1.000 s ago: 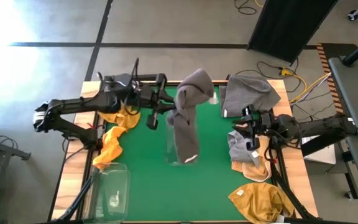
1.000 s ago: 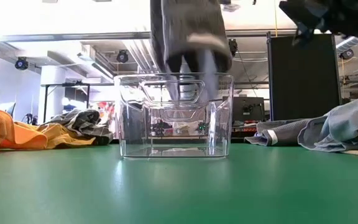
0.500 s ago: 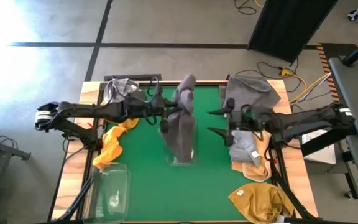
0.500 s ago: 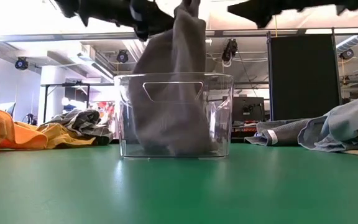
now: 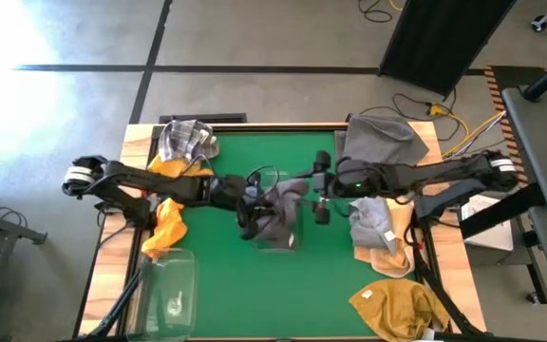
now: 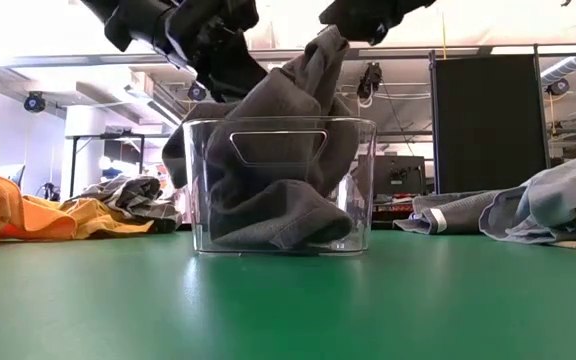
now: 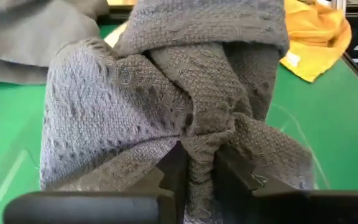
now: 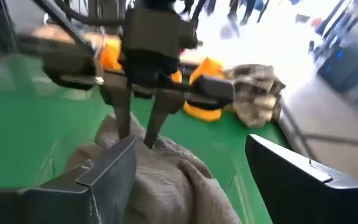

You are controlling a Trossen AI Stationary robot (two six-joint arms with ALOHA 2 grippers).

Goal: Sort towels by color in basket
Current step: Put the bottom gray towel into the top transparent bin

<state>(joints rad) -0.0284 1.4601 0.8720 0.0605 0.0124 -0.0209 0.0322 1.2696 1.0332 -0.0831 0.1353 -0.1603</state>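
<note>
Dead centre of the high view, the grey towel is slumped into the clear basket, one fold draped over the rim on the low view's left. The left gripper has its jaws pinched tight on a bunched ridge of that weave. The right gripper hovers just beside it, jaws spread wide, holding nothing. This cloth looks light, limp and grippy; it will sag and trail, so a gathered fold near the top is the place to take it, not a flat face. More grey towels lie at upper right, orange towels at left, a mustard towel lower right on the desk.
</note>
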